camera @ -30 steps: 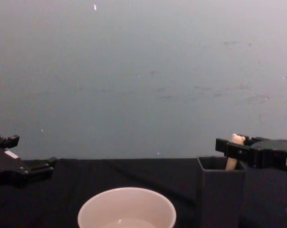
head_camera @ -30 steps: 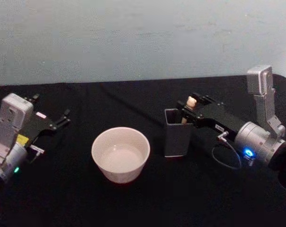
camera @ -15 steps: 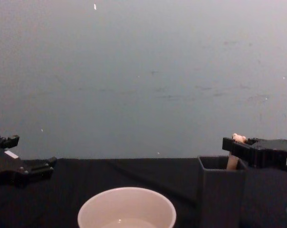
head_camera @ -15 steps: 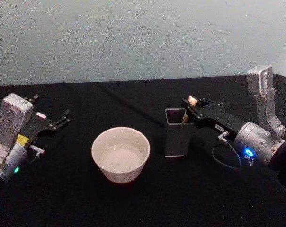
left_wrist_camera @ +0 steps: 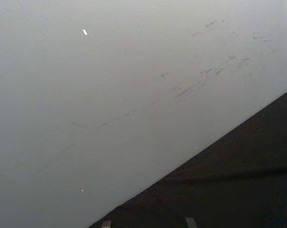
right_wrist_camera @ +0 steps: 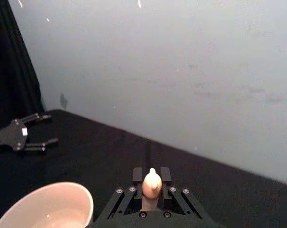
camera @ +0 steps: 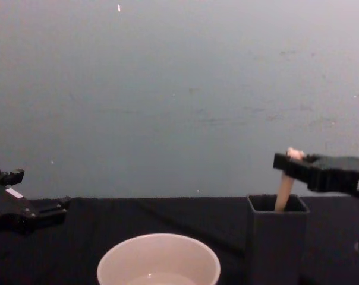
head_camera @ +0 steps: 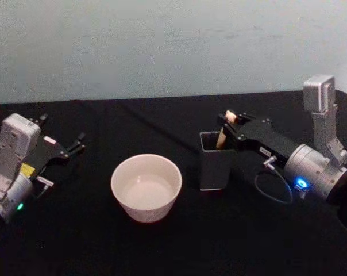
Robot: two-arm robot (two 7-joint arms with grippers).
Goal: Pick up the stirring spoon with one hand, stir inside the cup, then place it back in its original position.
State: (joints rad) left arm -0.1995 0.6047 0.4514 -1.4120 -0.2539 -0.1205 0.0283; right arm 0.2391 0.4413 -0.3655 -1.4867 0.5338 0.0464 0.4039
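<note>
The stirring spoon (head_camera: 221,135) stands tilted in the dark grey square holder (head_camera: 214,169). Its pale wooden handle (camera: 282,194) rises out of the holder's mouth, and its bowl is hidden inside. My right gripper (head_camera: 227,119) is shut on the bear-head top (right_wrist_camera: 152,182), a black finger on each side. The cream-white cup (head_camera: 142,211) sits left of the holder with a pale inside (right_wrist_camera: 62,197). My left gripper (head_camera: 74,145) rests open at the far left of the table, well away from the cup.
A black cloth (head_camera: 173,247) covers the table, with a plain pale wall behind. The right arm's grey cable (head_camera: 272,190) loops down beside the holder. The left gripper's open prongs (right_wrist_camera: 35,129) show far off in the right wrist view.
My right gripper has risen with the spoon. More of the handle now shows above the holder, and it leans. The left arm has not moved.
</note>
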